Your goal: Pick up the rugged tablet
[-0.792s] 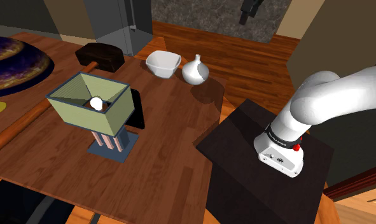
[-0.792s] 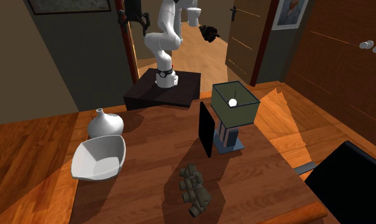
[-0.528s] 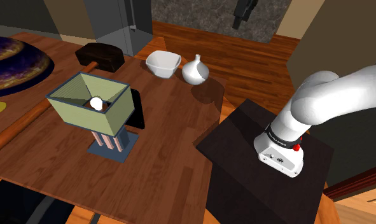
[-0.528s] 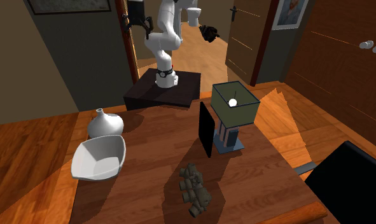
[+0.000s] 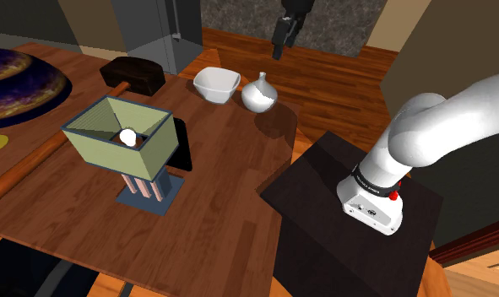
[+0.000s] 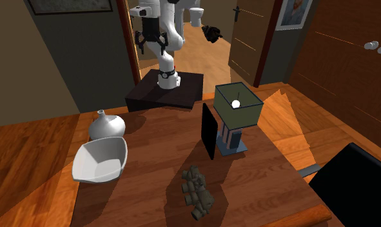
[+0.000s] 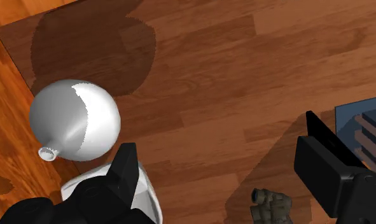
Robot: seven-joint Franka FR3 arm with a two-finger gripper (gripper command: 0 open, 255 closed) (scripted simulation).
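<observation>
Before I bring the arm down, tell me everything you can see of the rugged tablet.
The tablet looks like a thin, plain black rectangular slab with rounded corners; no screen detail can be made out. It stands upright on one edge on the wooden table, right beside the lamp, partly under its shade. Whether it touches the lamp cannot be told. Nothing grips it.

You will find the tablet (image 6: 209,131) standing on edge just beside the lamp (image 6: 237,106), which obstructs that face. The opposite face looks onto bare table (image 6: 163,155). Vase (image 6: 107,125) and bowl (image 6: 100,159) stand well apart; a camouflage-patterned object (image 6: 197,189) lies near.
</observation>
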